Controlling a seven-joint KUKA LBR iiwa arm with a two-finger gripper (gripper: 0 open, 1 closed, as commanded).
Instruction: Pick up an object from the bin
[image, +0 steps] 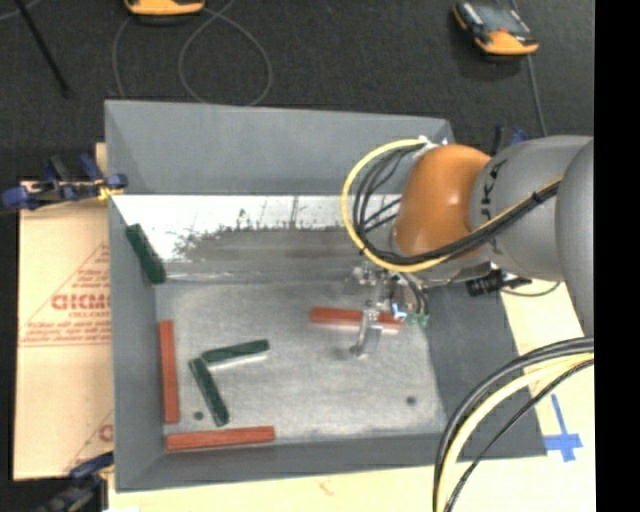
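Red bar lies right of centre in the bin, the jaws at its right end; whether they are apart or clamped on it cannot be told.

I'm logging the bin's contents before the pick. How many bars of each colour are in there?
Red bars: 3
Green bars: 3
Total: 6
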